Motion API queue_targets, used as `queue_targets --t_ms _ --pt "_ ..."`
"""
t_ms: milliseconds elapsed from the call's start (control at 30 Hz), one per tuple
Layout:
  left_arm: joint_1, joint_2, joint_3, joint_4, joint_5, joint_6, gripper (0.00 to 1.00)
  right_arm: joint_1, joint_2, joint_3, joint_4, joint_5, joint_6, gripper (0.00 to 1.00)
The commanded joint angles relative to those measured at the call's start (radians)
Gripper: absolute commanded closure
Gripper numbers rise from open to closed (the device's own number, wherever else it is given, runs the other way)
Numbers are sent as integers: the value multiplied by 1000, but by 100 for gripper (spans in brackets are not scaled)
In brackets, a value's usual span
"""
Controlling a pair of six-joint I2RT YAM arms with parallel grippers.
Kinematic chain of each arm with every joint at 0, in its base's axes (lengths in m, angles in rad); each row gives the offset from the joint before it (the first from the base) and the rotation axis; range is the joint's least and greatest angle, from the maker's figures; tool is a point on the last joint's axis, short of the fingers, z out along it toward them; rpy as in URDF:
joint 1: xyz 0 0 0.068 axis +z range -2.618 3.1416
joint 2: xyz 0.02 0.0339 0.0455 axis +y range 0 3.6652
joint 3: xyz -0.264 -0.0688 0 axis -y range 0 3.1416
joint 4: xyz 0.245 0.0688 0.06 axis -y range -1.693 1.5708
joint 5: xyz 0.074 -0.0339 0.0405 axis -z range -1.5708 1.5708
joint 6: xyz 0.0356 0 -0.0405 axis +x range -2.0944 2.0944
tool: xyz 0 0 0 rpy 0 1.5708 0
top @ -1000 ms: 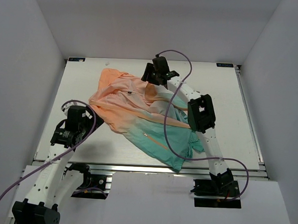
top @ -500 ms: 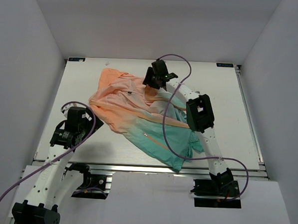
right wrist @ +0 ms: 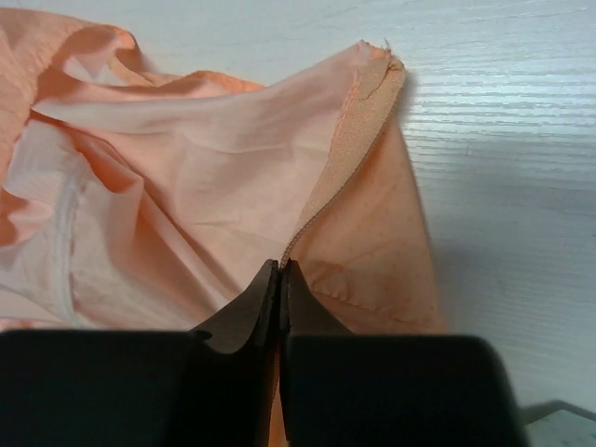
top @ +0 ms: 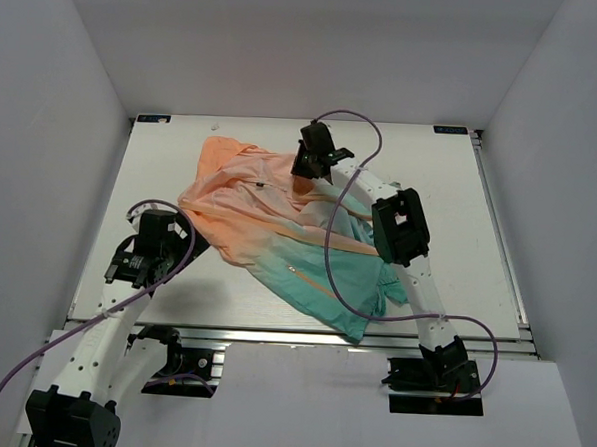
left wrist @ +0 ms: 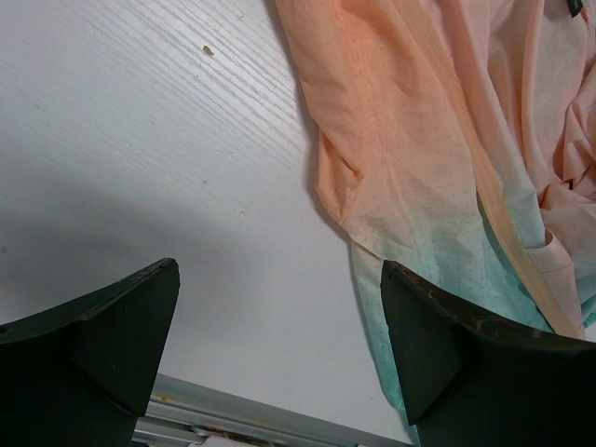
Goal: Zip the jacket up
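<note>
The right gripper clenches the zipper tape at 12 o'clock of the jacket; the left gripper hovers released at 8 o'clock.

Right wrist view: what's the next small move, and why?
Probably lift the right tool slightly to tension the zipper edge: it's shut on that edge, the jacket lies crumpled, and the left tool is open over the table.
</note>
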State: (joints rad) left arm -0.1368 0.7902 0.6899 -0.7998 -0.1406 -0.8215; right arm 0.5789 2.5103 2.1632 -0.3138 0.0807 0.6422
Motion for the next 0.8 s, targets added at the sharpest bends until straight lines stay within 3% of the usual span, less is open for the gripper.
queue_targets --t_ms 0,233,467,600,633,667,733,767 --pt "2 -6 -15 14 12 12 2 10 7 60 70 30 -27 100" --pt "2 -32 -27 24 29 16 2 74 -105 47 168 77 -306 100" --pt "2 -69 -44 16 52 16 2 321 -102 67 240 241 -648 100" --pt "2 -104 -46 -10 50 12 2 423 -50 84 248 315 -720 100" --pt "2 -112 -46 -21 49 10 2 433 -44 83 240 306 -717 91" --pt "3 -118 -44 -27 49 9 2 446 -38 83 233 279 -708 70" --pt "3 -132 -35 -38 55 4 2 447 -41 81 203 229 -650 50" --pt "2 -134 -30 -39 59 -2 2 443 -60 77 196 208 -613 31"
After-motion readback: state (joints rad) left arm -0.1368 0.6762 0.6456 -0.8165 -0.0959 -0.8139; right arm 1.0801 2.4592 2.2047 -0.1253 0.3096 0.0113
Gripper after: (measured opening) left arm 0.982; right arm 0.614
